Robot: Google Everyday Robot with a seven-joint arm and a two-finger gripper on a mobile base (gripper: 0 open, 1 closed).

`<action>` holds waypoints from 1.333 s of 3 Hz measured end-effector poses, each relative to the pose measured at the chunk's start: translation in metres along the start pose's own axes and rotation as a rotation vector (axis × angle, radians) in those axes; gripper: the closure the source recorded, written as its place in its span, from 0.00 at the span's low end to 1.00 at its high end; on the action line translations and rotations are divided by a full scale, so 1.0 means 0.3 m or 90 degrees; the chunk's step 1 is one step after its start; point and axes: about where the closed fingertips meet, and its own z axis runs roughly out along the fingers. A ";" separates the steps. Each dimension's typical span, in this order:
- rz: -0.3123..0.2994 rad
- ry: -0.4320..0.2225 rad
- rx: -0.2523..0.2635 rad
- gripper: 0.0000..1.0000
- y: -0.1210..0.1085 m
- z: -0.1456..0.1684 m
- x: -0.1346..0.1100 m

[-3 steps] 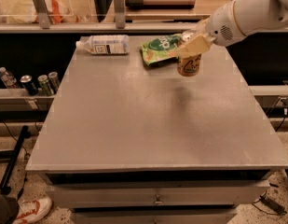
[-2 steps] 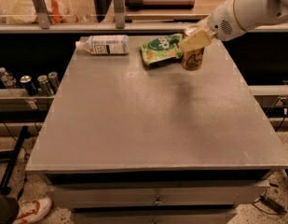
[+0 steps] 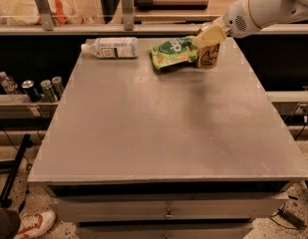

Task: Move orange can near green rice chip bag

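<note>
the orange can (image 3: 209, 58) is standing upright at the far right of the grey table (image 3: 163, 128), its long axis running straight up and down, its top pointing up into the gripper (image 3: 208, 36) and its dark scribbled lettering facing the near side. the gripper is reaching in from the upper right on the white arm (image 3: 265, 9), and its pale fingers (image 3: 211, 34) are closing around the upper part of the can, gripping it; whether the base of the can is touching the table or hanging just above it, i cannot tell. the green rice chip bag (image 3: 172, 53) is lying flat just left of the can, its long axis running left to right with the right end tipping slightly toward the far edge, and its right corner is sitting right beside the can, touching or nearly so. further left, a clear plastic bottle (image 3: 111, 47) with a white label is lying on its side, cap pointing left. three small dark cans (image 3: 43, 88) are standing on a low shelf left of the table, and a white and red shoe (image 3: 37, 223) is showing at the near left corner. compared with a second ago, the can is sitting farther back and slightly more to the right, closer in line with the bag, while the bag and bottle are lying where they were.
</note>
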 end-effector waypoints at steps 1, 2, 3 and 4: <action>0.019 0.001 -0.006 1.00 -0.014 0.037 0.008; 0.032 0.005 -0.017 1.00 -0.012 0.071 0.022; 0.037 0.006 -0.024 1.00 -0.007 0.090 0.030; 0.041 0.000 -0.036 0.81 0.002 0.115 0.036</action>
